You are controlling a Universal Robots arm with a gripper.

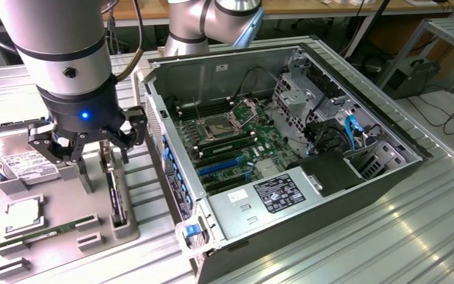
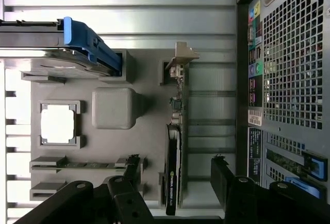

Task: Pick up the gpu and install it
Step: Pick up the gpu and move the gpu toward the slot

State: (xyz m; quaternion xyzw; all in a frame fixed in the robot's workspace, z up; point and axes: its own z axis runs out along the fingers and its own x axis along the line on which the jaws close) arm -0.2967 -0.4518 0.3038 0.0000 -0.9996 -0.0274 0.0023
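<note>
- Your gripper hangs over the grey fixture tray, its fingers spread wide and pinching nothing.
- The gpu stands on edge in its tray slot, below and between the fingers and apart from both.
- Its long axis runs alongside the computer case, square to the closing line.
- Its silver bracket points toward the hard drive end.

Power supply sticker: print was seen, but nothing could be read.
Hard drive label: no word could be made out.
</note>
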